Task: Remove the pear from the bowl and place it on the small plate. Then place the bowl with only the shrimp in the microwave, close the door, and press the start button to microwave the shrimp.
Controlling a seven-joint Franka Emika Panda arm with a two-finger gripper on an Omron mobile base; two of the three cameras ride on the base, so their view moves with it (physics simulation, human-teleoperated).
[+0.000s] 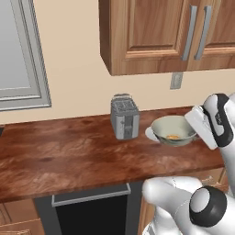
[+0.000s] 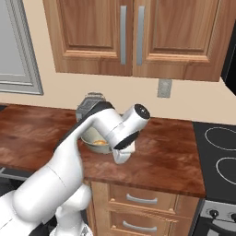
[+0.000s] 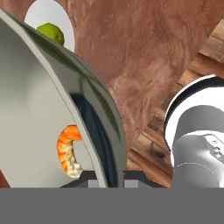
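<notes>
My gripper [image 3: 106,177] is shut on the right rim of the pale bowl [image 1: 173,131], with one dark fingertip on each side of the wall. The bowl [image 3: 39,118] is tilted in the hand view, and the curled orange shrimp [image 3: 68,151] lies inside it. Behind the bowl the small white plate [image 3: 43,15] rests on the counter with the yellow-green pear [image 3: 51,33] on it. From the left base view only the plate's edge [image 1: 149,133] shows past the bowl. My arm hides most of the bowl [image 2: 94,141] in the right base view. A black corner of the microwave [image 2: 232,64] shows at the far right.
A silver toaster [image 1: 124,116] stands on the wooden counter [image 1: 69,151] just left of the bowl. A black stove top [image 2: 221,152] adjoins the counter on the right. Wooden wall cabinets [image 2: 133,32] hang overhead, and a window [image 1: 18,50] is at the far left.
</notes>
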